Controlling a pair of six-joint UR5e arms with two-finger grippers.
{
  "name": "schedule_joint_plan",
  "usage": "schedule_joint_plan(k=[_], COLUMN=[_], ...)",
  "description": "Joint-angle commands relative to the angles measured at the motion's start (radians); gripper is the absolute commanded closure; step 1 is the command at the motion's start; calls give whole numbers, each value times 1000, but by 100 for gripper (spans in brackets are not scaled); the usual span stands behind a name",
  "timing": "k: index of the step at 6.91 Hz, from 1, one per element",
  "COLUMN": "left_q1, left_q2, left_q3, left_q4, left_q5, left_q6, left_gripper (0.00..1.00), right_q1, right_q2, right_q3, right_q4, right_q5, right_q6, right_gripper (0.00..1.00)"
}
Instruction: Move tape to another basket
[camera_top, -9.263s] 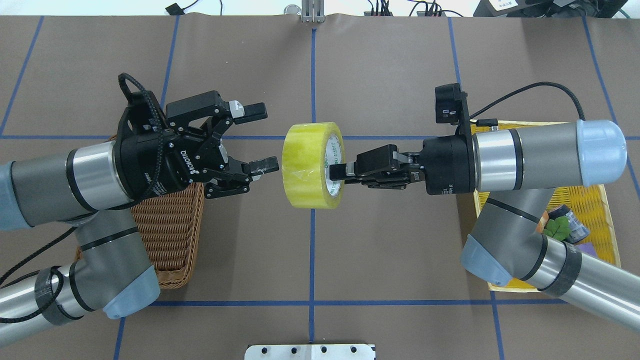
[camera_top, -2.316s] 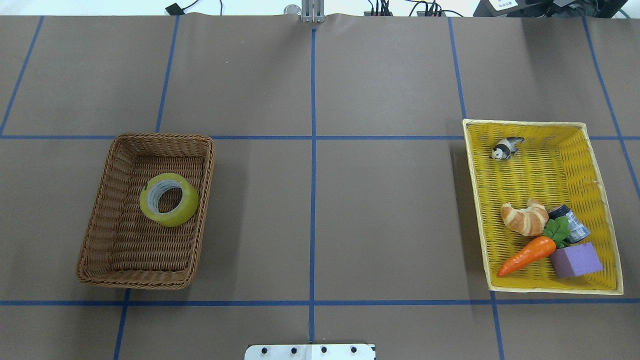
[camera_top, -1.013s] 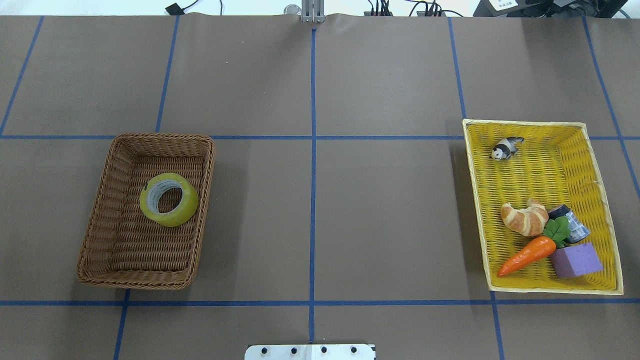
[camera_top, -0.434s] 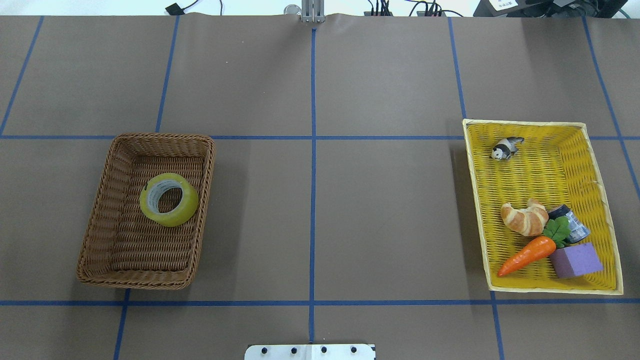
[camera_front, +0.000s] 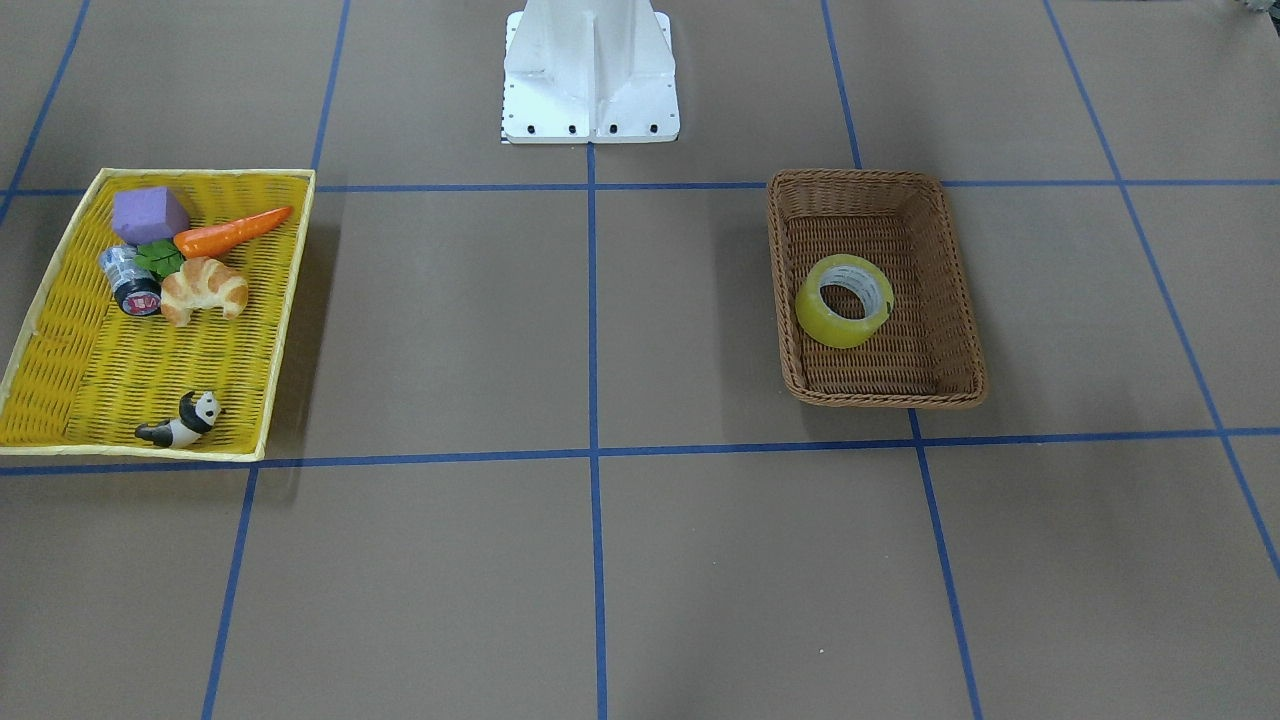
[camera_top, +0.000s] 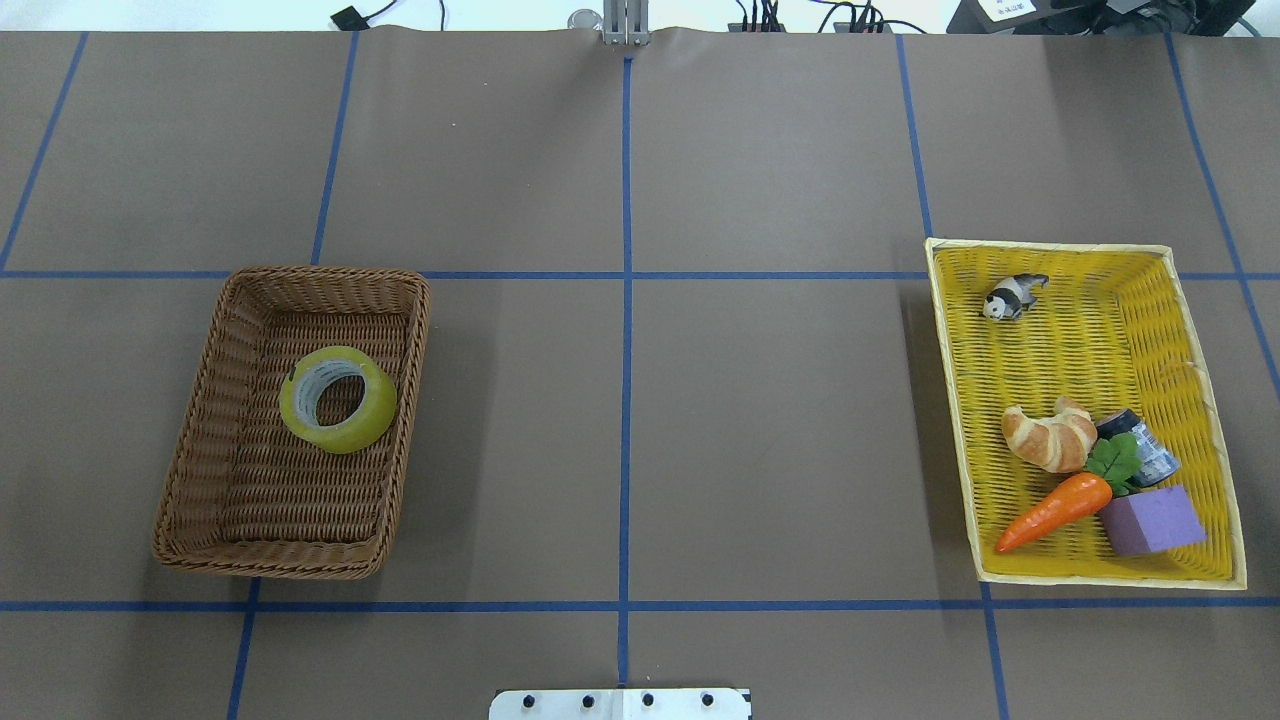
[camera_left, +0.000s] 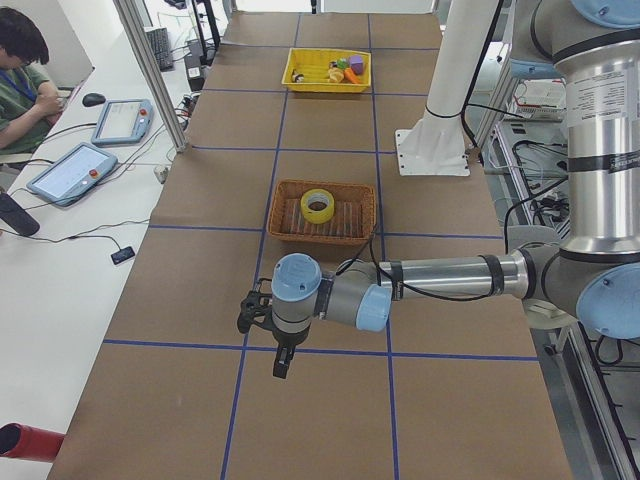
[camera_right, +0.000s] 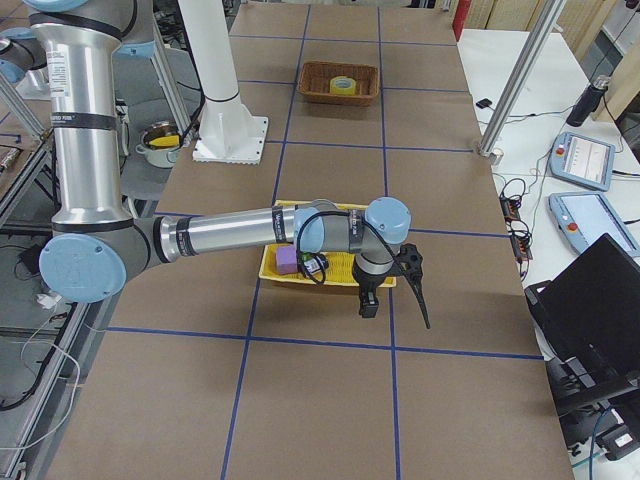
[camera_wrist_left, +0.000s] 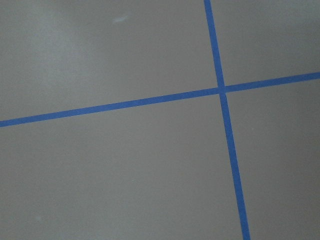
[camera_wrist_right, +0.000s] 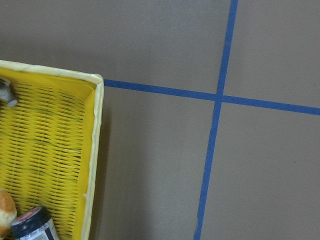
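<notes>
The yellow tape (camera_top: 372, 412) lies flat inside the brown wicker basket (camera_top: 300, 275), hole upward. It also shows in the front view (camera_front: 825, 320) inside the basket (camera_front: 850, 177), and in both side views (camera_left: 318, 216) (camera_right: 345, 86). No gripper touches it. My left gripper (camera_left: 247, 314) shows only in the exterior left view, low over bare table, well away from the basket (camera_left: 290, 232). My right gripper (camera_right: 410, 265) shows in the exterior right view, beside the yellow tray. Both are open.
A shallow yellow woven tray (camera_top: 1050, 245) holds a croissant (camera_top: 1048, 435), a carrot (camera_top: 1055, 508), a purple block (camera_top: 1152, 520), a small can (camera_top: 1140, 445) and a panda figure (camera_top: 1012, 297). The robot's white base (camera_front: 590, 70) stands at the table's edge. Blue tape lines cross the table.
9.3 s ago my right gripper held the tape upright between both arms. Now it lies in the brown basket and both arms are out of the overhead view. Nothing on the table moved over the last 2.3 s.
</notes>
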Motion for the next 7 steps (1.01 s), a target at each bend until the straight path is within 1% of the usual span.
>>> schedule_joint_plan(k=[1,2,3,4,5,6,7], left_q1=[70,231,420,525,541,541,517], left_q2=[1,-41,-177,-271,-257,-199,-189], left_q3=[25,53,162,191,121,37,9], left_q4=[-30,-109,-209,-293,-316,-311,-311], left_q5=[-3,-2,0,58,72,22,-45], left_q6=[-1,-4,-184,-563,-630,-631,-622], left_gripper=[2,2,1,1,1,1,1], right_q1=[-24,-61,-75,-76,-67,-67,-72], right_q2=[47,84,95,98,92,60,33], right_q3=[-50,-140,-259,-289,-224,-137,-45], right_q4=[0,21,152,246,250,244,168], right_q5=[42,138,232,236,201,154,147], right_q6=[1,-1,-1,40,150,163,168], right_gripper=[0,0,0,0,0,0,0])
